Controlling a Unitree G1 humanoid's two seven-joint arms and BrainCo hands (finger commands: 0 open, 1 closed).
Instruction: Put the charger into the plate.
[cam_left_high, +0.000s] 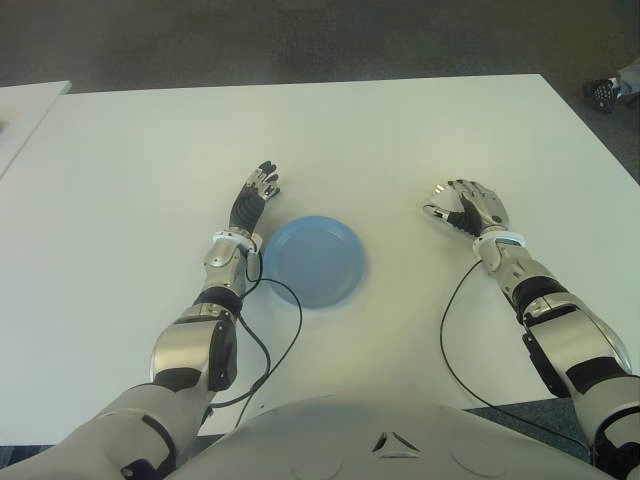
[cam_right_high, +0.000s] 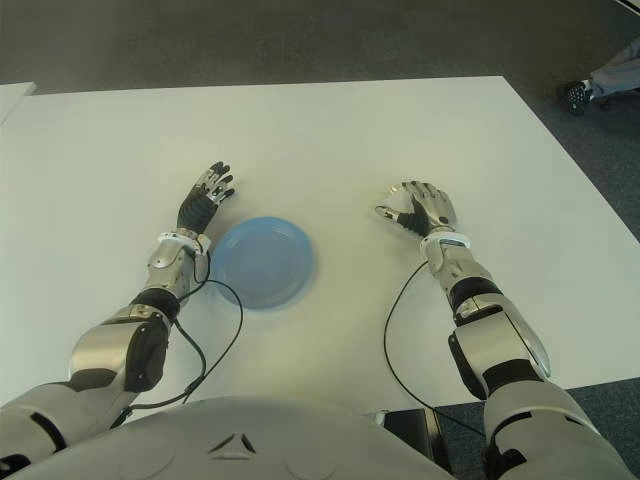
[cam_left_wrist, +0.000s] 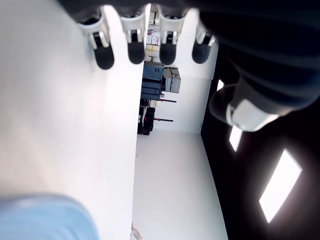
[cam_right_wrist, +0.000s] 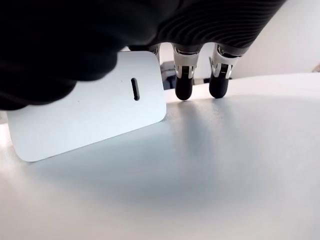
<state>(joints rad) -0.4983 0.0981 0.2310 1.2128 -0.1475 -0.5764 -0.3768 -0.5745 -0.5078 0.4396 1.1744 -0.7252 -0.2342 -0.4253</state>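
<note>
The white charger (cam_right_wrist: 90, 107), a flat block with a slot in its face, shows close up in the right wrist view, tilted with its lower edge near the white table (cam_left_high: 400, 140). My right hand (cam_left_high: 462, 208) is to the right of the blue plate (cam_left_high: 312, 260), thumb and forefinger open at the charger while two other fingertips (cam_right_wrist: 183, 90) reach past it. The plate holds nothing. My left hand (cam_left_high: 255, 195) shows just beyond the plate's left rim, fingers (cam_left_wrist: 136, 50) straight and spread, holding nothing.
Black cables (cam_left_high: 285, 330) trail from both forearms over the table's near part. A second white table (cam_left_high: 25, 105) stands at the far left. A person's shoe (cam_left_high: 603, 92) shows on the dark floor at the top right.
</note>
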